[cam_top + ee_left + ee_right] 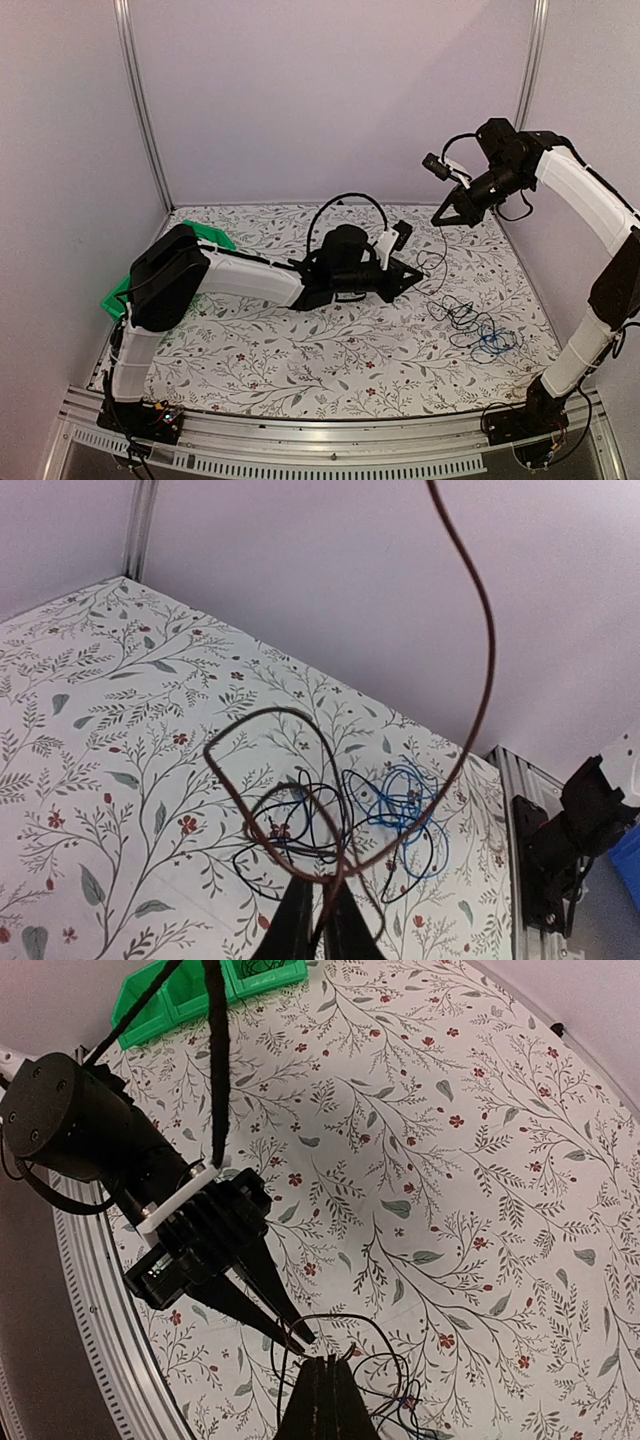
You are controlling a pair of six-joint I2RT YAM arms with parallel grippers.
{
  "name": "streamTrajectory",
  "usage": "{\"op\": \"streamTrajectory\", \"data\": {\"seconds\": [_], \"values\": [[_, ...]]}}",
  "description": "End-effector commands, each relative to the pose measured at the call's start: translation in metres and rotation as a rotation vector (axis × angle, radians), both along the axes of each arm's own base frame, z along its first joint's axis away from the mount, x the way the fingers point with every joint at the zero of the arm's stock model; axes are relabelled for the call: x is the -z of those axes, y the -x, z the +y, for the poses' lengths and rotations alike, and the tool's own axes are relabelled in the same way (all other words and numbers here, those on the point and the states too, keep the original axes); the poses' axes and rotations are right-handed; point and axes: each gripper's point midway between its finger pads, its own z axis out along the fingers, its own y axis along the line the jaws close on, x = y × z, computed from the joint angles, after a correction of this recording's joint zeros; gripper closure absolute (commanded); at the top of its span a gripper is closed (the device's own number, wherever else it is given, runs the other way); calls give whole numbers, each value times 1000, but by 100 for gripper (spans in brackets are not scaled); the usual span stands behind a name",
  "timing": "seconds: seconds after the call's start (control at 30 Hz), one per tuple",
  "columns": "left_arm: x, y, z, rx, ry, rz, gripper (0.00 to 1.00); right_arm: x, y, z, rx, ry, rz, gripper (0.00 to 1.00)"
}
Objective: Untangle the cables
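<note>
The cables (466, 316) lie in a tangled heap on the right of the floral table, thin black loops (300, 830) mixed with a bright blue one (405, 805). A brown cable (487, 650) hangs between my two grippers. My left gripper (325, 885) is well above the table beside the heap, its jaws pinched on a low loop of this brown cable. High above at the back right, my right gripper (438, 218) is shut on the same cable's upper part, which hangs down from it. In the right wrist view, the left gripper (305, 1338) sits just left of the right gripper (327, 1360).
A green bin (208, 238) stands at the table's back left, partly behind the left arm (250, 278). Metal frame posts and white walls close the cell. An aluminium rail (330, 440) runs along the near edge.
</note>
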Motion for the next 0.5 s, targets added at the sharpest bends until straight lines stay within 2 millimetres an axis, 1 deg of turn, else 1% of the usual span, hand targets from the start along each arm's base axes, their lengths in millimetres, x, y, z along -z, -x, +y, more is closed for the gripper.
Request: {"op": "streamTrajectory", "data": {"seconds": [0.0, 0.07, 0.1, 0.17, 0.23, 0.27, 0.3, 0.37, 0.47], "values": [[1, -4, 10, -25, -6, -6, 100, -26, -6, -3, 22, 5, -87, 100], [11, -3, 19, -45, -20, 8, 100, -36, -16, -9, 50, 17, -134, 100], [19, -3, 25, -57, -34, 21, 100, -46, -24, -15, 74, 14, -172, 100], [37, -2, 38, -82, -63, 63, 100, -72, -43, -31, 139, -10, -257, 100], [56, 2, 49, -95, -93, 115, 100, -101, -63, -51, 218, -32, -342, 100], [65, 4, 55, -101, -109, 140, 100, -113, -71, -62, 257, -36, -376, 100], [75, 6, 61, -106, -131, 159, 100, -121, -81, -72, 294, -29, -410, 100], [86, 10, 69, -109, -156, 178, 100, -137, -95, -90, 361, -30, -473, 100], [95, 12, 77, -113, -183, 189, 100, -153, -106, -110, 443, -26, -543, 100]]}}
